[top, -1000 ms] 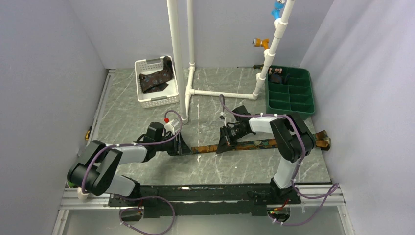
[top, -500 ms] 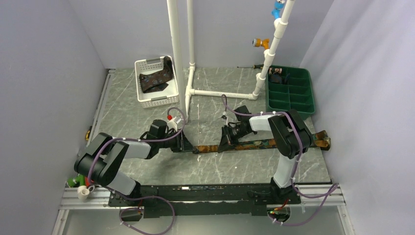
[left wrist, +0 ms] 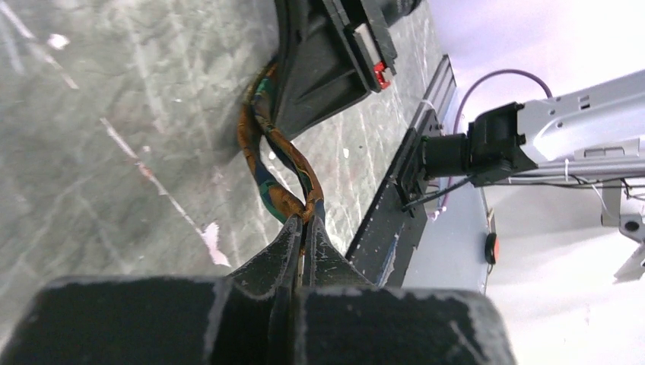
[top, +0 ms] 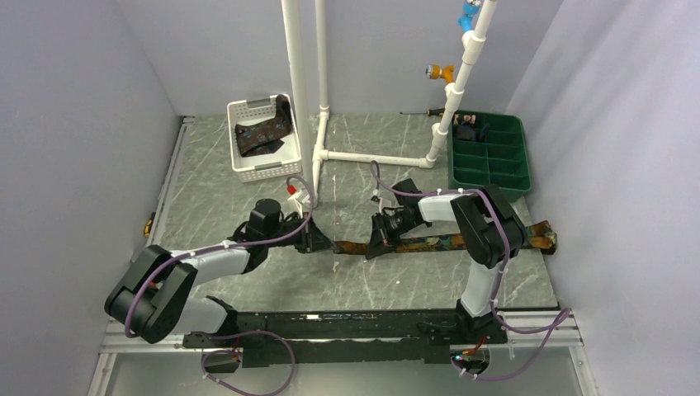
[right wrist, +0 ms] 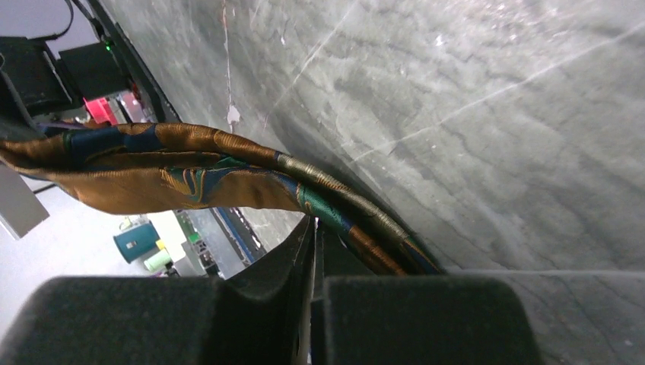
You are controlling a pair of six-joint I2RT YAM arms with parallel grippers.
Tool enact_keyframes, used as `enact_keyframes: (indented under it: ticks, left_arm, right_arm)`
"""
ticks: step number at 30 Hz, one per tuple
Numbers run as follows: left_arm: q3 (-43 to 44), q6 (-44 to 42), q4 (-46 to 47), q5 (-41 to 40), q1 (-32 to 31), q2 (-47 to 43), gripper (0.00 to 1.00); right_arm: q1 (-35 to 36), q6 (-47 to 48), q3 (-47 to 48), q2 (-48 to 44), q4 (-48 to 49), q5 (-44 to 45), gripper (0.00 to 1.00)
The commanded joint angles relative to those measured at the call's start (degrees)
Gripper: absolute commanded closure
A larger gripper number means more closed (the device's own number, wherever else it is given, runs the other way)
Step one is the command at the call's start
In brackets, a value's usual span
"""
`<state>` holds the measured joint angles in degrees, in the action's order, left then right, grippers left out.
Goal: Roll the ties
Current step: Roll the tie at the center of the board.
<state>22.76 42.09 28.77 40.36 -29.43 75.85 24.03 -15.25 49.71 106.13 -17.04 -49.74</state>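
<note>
Far left on the bench [top: 215,198], a white basket [top: 264,172] is parked near the back wall, and a dark patterned tie [top: 262,134] is bunched up inside it with one end draped over the rim. Moving right, the left claw [top: 322,244] is held low over the grey marbled surface. In the left wrist view its fingers [left wrist: 285,251] are squeezed right together on the narrow end of the orange and teal tie [top: 425,242], with pretty much no gap left. The short stretch of that tie between the two claws is twisted on itself, kinda like a rope. Behind all this, a white pipe frame [top: 371,157] is stood on the bench. The right claw [top: 373,245] is planted on the same tie near the middle of the bench. In the right wrist view it's closed down to a hairline slit, and the fabric looks to be pinched at the tips. From there the rest of the tie is laid out flat to the right, hidden in part under the right arm, with its wide end seen at the bench's right edge. At the back right, a green compartment tray [top: 523,150] is set by the wall. Something small and dark is sat in one far compartment, but it can't be made out.
</note>
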Motion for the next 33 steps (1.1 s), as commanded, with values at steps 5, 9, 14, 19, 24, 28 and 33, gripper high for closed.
enact_keyframes:
  ticks: [5,9,14,19,24,28,33]
  left_arm:
    - [7.4,-2.4,2.2,0.8,-4.0,2.6,0.99]
    - [10.0,-2.7,0.6,-0.4,-5.6,4.7,0.99]
    - [14.4,-3.6,-1.3,-1.9,-8.3,8.3,0.99]
    - [21.4,-7.0,-4.6,-3.7,-11.5,14.3,0.99]
    - [26.1,-5.6,-0.8,-0.8,-12.8,24.0,0.88]
    - [28.4,-1.6,3.1,3.8,-12.7,30.4,0.63]
    - [29.7,-0.5,0.8,2.4,-12.0,34.0,0.66]
  right_arm:
    - [-3.2,8.3,4.8,-7.3,-10.8,-3.3,0.86]
    - [-7.3,14.1,6.3,-8.7,-18.5,-4.6,0.82]
    - [-12.8,16.8,7.2,-8.8,-22.6,-6.6,0.68]
    - [-15.0,17.1,6.4,-8.5,-23.0,-7.4,0.43]
    - [-15.4,15.3,5.6,-7.6,-20.5,-6.7,0.39]
    - [-15.4,13.5,5.0,-6.9,-18.4,-5.2,0.40]
    - [-15.3,11.9,4.6,-5.3,-17.3,-2.8,0.44]
